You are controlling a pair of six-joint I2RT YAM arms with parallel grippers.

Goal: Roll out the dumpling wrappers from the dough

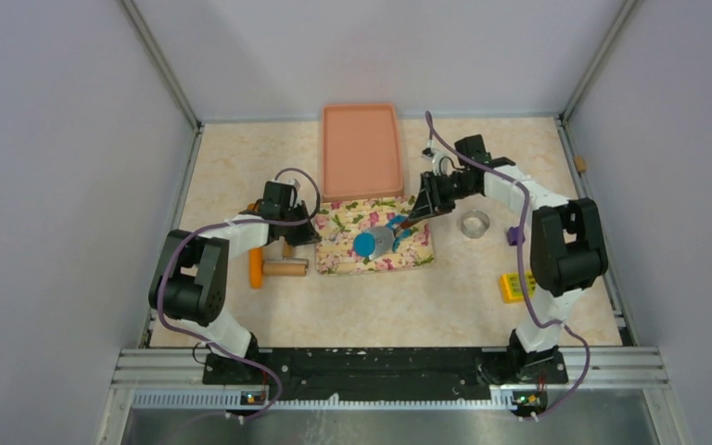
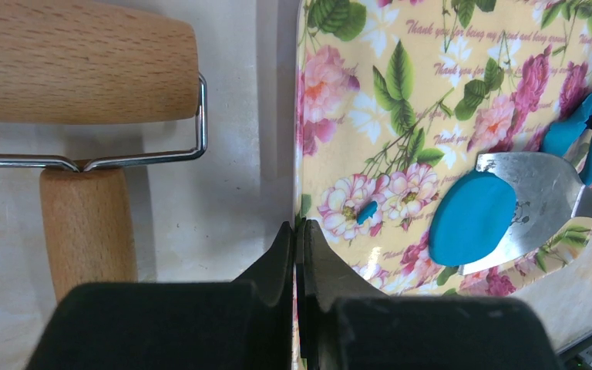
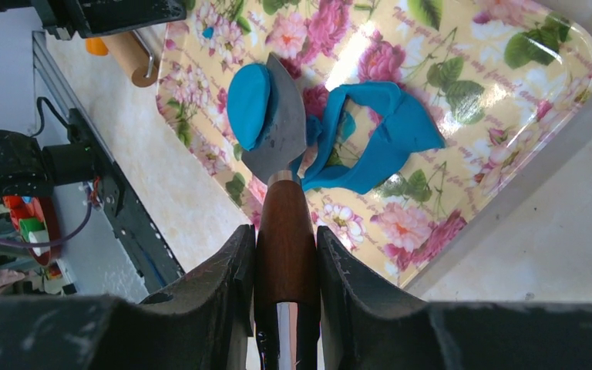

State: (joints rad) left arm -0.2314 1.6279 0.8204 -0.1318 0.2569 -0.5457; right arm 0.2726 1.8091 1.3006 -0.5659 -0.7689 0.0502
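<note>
Resting on the metal blade of a wooden-handled spatula (image 3: 285,135), the one round bright blue dough disc (image 3: 248,96) sits above the flower-printed tray (image 3: 509,46), one ragged blue scrap (image 3: 389,131) lying on that tray just beside the blade, the right gripper (image 3: 285,254) clamped around the handle, the left gripper (image 2: 297,240) pinched on the tray's rim.

rolling pin (image 2: 69,69): cropped left edge | spatula (image 2: 543,181) handle: cropped right | blue speck (image 2: 367,211): maybe crumb, tiny
</note>
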